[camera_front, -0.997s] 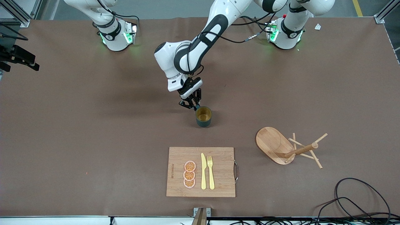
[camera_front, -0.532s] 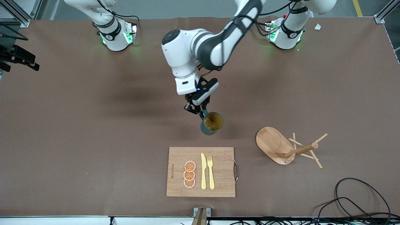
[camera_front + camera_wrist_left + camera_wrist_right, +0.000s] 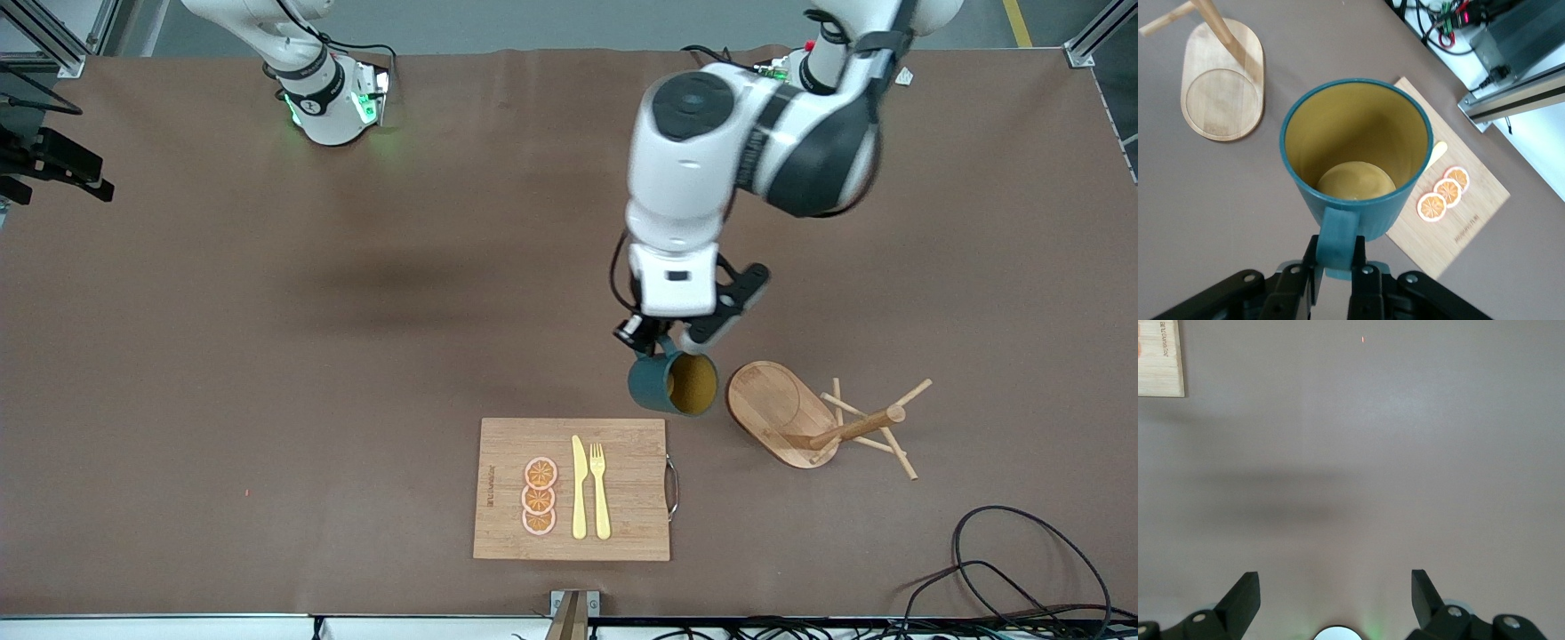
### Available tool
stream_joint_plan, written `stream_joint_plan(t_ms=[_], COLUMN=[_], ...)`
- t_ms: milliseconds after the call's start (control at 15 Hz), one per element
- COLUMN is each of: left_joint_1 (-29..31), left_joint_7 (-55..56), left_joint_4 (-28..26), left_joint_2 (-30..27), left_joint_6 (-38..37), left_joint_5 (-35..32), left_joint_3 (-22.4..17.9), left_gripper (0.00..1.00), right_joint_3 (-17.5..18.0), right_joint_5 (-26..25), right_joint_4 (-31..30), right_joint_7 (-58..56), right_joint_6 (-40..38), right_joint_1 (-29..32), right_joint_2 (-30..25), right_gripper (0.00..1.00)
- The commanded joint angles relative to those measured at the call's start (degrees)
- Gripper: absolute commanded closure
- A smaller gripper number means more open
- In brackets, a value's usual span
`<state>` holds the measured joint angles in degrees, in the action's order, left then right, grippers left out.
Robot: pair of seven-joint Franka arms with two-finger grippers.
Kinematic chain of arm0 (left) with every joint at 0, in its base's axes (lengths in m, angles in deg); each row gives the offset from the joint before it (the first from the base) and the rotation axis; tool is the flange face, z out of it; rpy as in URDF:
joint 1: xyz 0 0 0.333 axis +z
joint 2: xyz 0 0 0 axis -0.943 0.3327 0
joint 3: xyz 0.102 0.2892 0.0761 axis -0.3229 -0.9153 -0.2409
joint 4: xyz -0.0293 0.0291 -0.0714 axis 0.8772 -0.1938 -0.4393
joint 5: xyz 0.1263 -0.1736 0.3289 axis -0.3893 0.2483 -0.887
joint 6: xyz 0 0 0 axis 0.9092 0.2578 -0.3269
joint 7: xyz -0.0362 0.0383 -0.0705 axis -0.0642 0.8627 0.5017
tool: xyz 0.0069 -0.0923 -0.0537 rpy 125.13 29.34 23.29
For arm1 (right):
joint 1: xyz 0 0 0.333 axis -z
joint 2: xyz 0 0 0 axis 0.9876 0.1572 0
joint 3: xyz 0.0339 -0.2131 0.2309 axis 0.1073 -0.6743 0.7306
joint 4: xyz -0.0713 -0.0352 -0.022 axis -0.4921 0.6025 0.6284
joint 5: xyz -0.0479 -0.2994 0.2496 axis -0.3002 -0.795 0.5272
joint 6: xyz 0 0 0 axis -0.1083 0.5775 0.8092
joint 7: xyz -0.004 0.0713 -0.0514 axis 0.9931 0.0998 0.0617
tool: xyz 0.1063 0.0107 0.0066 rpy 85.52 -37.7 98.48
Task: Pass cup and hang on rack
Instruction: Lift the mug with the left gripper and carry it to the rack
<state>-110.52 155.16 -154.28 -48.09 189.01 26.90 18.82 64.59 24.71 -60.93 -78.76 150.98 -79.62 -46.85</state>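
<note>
My left gripper (image 3: 662, 342) is shut on the handle of the dark teal cup (image 3: 671, 384) and holds it in the air, tilted on its side, its mustard inside facing the rack. In the left wrist view the gripper (image 3: 1336, 257) clamps the handle and the cup (image 3: 1357, 167) fills the middle. The wooden rack (image 3: 805, 416) stands upright, toward the left arm's end of the table, its oval base (image 3: 1221, 80) flat on the table and its pegs above it. My right gripper (image 3: 1335, 587) is open over bare table; it shows at the left edge of the front view.
A bamboo cutting board (image 3: 622, 484) with orange slices (image 3: 539, 496), a yellow knife and a fork lies nearer the front camera than the cup; it shows in the left wrist view (image 3: 1471, 207). A black cable (image 3: 1022, 560) loops near the table's front corner.
My left gripper has lifted the cup off the table, tilted it on its side and carried it toward the rack. The rack and board have not moved.
</note>
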Motion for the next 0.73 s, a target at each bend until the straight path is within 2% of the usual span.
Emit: stream_joint_plan(t_ms=[0,465,665], left_joint_1=[4.2,14.3,17.0], left_joint_7=[-5.4,-6.5,-6.9], left_joint_4=[-1.9,-2.7,-2.7], left_joint_2=[-2.0,-1.2,-0.3], left_joint_6=[-0.6,-3.9,-7.3], left_joint_5=[7.0,27.1,30.3], left_joint_3=[0.4,0.4,0.4], left_gripper=[1.00,1.00,1.00], right_joint_3=[0.0,0.0,0.0], right_joint_5=[0.4,0.3,0.2], right_joint_4=[-0.6,-0.7,-0.7], right_joint_7=[-0.6,-0.7,-0.7], right_joint_6=[0.2,0.2,0.1], right_joint_1=[-0.3,-0.3,-0.3], right_joint_2=[-1.0,-1.0,-1.0], right_gripper=[0.00,0.00,0.00])
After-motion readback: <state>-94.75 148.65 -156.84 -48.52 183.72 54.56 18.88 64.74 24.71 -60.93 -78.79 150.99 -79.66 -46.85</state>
